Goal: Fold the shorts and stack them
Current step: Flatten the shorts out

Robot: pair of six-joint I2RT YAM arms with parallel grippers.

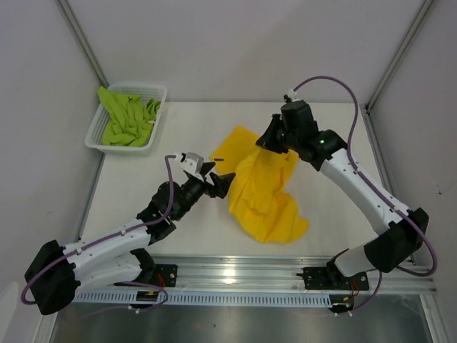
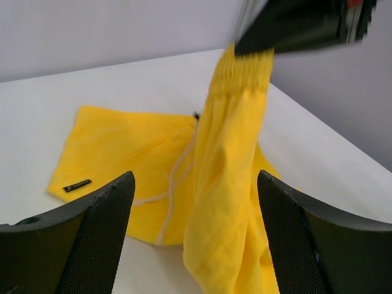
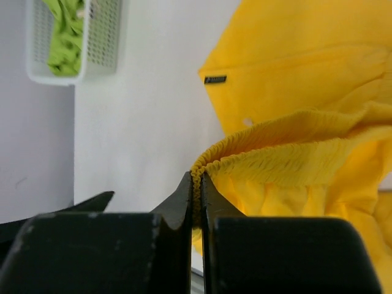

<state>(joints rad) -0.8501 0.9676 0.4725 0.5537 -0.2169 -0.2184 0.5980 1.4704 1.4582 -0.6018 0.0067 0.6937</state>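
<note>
The right gripper is pinched tight on the stretchy waistband of the yellow shorts and holds that end up off the table. The rest hangs down and lies bunched mid-table, long way running from the far side toward the arms. The left gripper is wide apart and empty, just left of the hanging cloth and facing it, so it looks best placed to catch the loose side. The green shorts lie crumpled in the basket, far left.
</note>
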